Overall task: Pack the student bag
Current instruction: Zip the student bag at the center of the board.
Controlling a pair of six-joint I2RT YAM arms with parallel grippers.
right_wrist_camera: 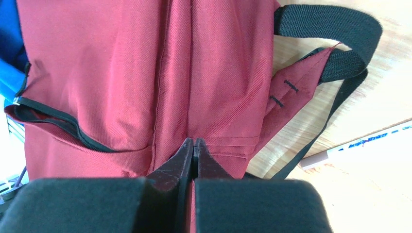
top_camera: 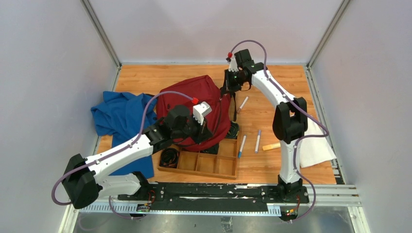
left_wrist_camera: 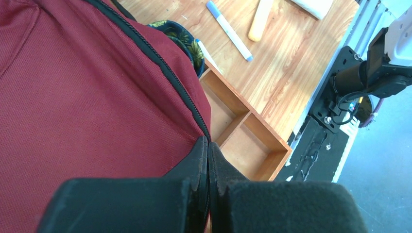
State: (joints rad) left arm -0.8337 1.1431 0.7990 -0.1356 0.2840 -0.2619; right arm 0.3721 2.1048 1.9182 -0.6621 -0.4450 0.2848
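student bag lies on the wooden table, roughly mid-table, slumped, dark red, largest thing here. its near edge overlaps the far rim of the wooden tray, and its left side touches the blue cloth.

left gripper sits at the bag's near-right side. in the left wrist view the left gripper has its fingers pressed together on the edge of the student bag, right where the black zipper runs down (looks like a fabric pinch, the contact itself is partly hidden).

right gripper is at the bag's far-right side. in the right wrist view the right gripper is clamped on a fold of the student bag, red fabric showing between the fingers. a black strap loops off the bag onto the table just beside it.

we see the tray's compartments mostly bare, with a black round item in the leftmost one. a dark patterned object pokes out from under the bag by the tray corner.

right of the bag on the table: a marker near the right gripper, two blue-tipped markers side by side but apart, a tan stick, and a white cloth at the right edge.
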